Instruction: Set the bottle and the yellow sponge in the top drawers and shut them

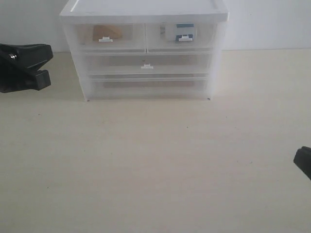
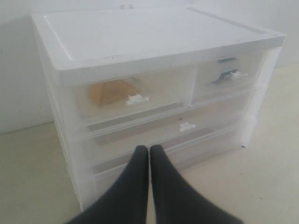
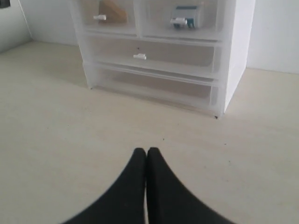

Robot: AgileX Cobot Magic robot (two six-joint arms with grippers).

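The white drawer unit (image 1: 144, 9) stands at the back of the table. Its top left drawer (image 1: 108, 36) is pushed in, and the yellow sponge (image 1: 111, 31) shows dimly through the front. The teal bottle (image 1: 183, 31) with its white cap sits inside the top right drawer (image 1: 181, 36), which is also pushed in. My left gripper (image 2: 149, 150) is shut and empty, left of the unit near its lower drawers. My right gripper (image 3: 146, 151) is shut and empty over bare table well in front of the unit. In the exterior view only a black corner of the right arm (image 1: 303, 161) shows.
Two full-width drawers, the middle one (image 1: 147, 62) and the lowest (image 1: 148, 83), sit pushed in beneath the top pair. A white wall (image 1: 267, 24) runs behind the unit. The left arm (image 1: 22, 65) hangs at the left edge, beside the unit.
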